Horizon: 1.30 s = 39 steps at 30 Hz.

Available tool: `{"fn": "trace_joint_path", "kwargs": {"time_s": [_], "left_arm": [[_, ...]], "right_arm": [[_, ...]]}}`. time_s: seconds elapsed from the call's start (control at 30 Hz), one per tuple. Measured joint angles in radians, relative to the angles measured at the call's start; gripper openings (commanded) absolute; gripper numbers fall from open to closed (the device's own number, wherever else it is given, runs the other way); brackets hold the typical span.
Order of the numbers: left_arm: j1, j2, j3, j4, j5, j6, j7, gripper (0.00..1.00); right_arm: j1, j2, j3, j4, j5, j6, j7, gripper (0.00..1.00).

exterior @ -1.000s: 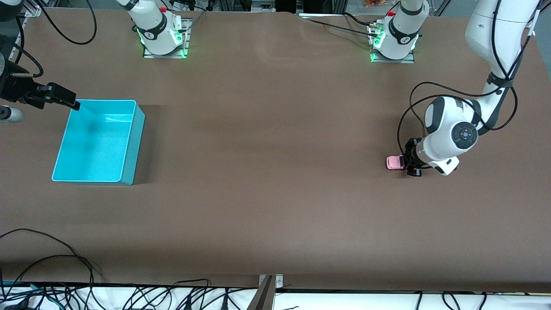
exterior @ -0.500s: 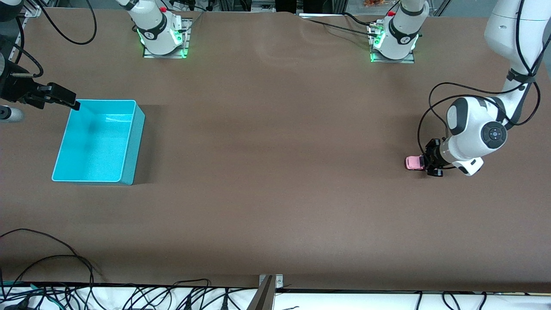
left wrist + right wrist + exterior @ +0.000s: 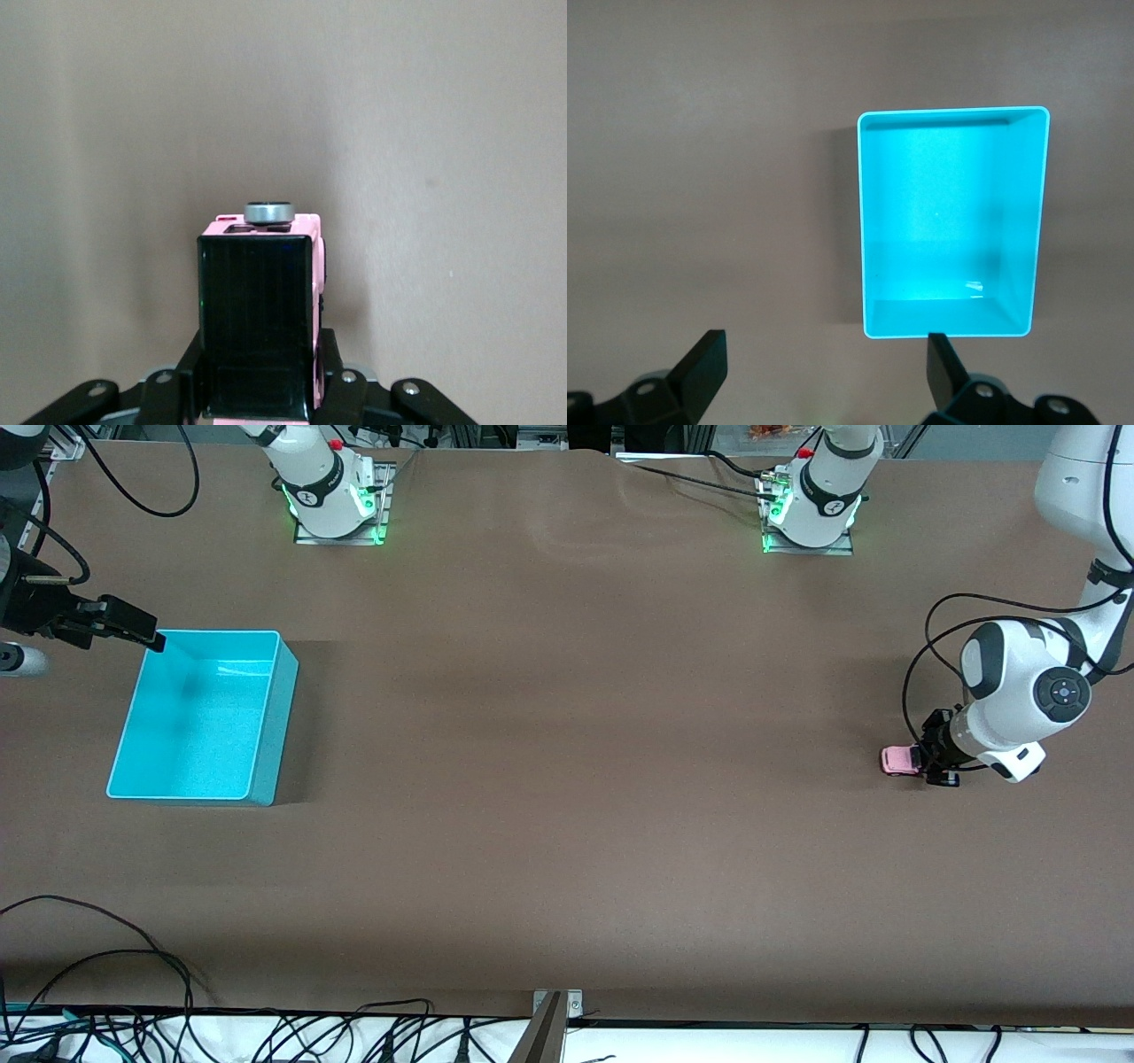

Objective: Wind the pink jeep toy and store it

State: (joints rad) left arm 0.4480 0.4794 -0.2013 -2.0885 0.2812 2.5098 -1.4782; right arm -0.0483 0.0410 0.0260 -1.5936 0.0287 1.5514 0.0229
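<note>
The left gripper [image 3: 930, 762] is clamped on the small pink jeep toy with black roof [image 3: 899, 760], low at the brown counter's [image 3: 567, 779] left-arm end. The right gripper [image 3: 142, 633], jaws wide, waits over the counter beside the cyan plastic bin [image 3: 266, 717].

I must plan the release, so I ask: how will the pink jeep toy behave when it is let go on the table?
The pink jeep toy sits on small wheels, so it will probably roll. It looks tiny, likely light. The left end effector is shut on it, and its smooth black roof might be slippery.
</note>
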Motion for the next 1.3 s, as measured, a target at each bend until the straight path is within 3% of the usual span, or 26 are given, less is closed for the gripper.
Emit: {"fn": "trace_joint_path", "kwargs": {"time_s": [0.1,0.17,0.23,0.27,0.3,0.6,0.97,1.3], "left_arm": [[0.016,0.002,-0.001,0.002,0.001,0.003,0.021,0.31],[0.025,0.003,-0.002,0.003,0.001,0.005,0.032,0.6],[0.031,0.004,-0.002,0.004,0.002,0.005,0.038,0.79],[0.033,0.005,-0.002,0.004,0.003,0.005,0.041,0.93],[0.035,0.008,-0.001,0.003,0.007,0.003,0.045,1.0],[0.049,0.04,0.002,0.015,0.025,-0.014,0.069,1.0],[0.053,0.006,-0.005,0.137,0.025,-0.221,0.116,1.0],[0.053,-0.068,-0.07,0.222,0.025,-0.358,0.17,1.0]], "right_arm": [[0.0,0.0,0.0,0.0,0.0,0.0,0.0,1.0],[0.0,0.0,0.0,0.0,0.0,0.0,0.0,1.0],[0.0,0.0,0.0,0.0,0.0,0.0,0.0,1.0],[0.0,0.0,0.0,0.0,0.0,0.0,0.0,1.0],[0.0,0.0,0.0,0.0,0.0,0.0,0.0,1.0],[0.0,0.0,0.0,0.0,0.0,0.0,0.0,1.0],[0.001,0.001,0.001,0.0,0.0,0.0,0.0,1.0],[0.001,0.001,0.002,0.0,0.0,0.0,0.0,1.0]]}}
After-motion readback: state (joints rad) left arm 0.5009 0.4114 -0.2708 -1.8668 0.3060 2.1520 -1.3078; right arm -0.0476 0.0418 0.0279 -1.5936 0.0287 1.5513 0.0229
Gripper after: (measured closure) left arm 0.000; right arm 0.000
